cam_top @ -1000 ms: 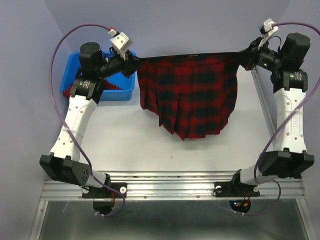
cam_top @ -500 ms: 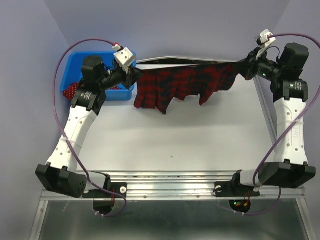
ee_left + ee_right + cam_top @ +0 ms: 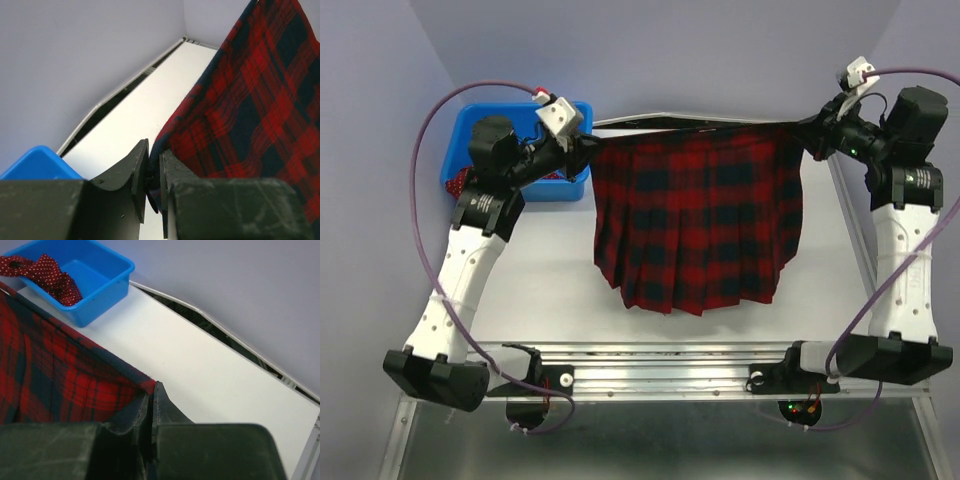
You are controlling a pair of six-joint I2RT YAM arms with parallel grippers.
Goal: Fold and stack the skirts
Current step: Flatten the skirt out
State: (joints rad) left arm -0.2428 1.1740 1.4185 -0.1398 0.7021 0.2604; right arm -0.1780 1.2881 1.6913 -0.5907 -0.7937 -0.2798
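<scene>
The tartan plaid skirt (image 3: 698, 215) is stretched by its waistband between my two grippers over the back of the table, pleats spreading toward the near edge. My left gripper (image 3: 588, 150) is shut on the waistband's left corner, and the left wrist view shows the cloth (image 3: 250, 100) pinched between the fingers of this gripper (image 3: 154, 147). My right gripper (image 3: 807, 135) is shut on the right corner, and its wrist view has the gripper (image 3: 152, 387) clamping the plaid edge (image 3: 60, 365). The polka-dot skirt (image 3: 50, 275) lies crumpled in the blue bin (image 3: 100, 287).
The blue bin (image 3: 575, 185) stands at the back left, partly behind my left arm. Purple walls close the back and sides. A metal rail (image 3: 670, 360) runs along the near edge, just below the skirt's hem.
The skirt flicked up toward the back wall half a second ago. It now hangs spread flat, with its hem closer to the near rail. Both grips held.
</scene>
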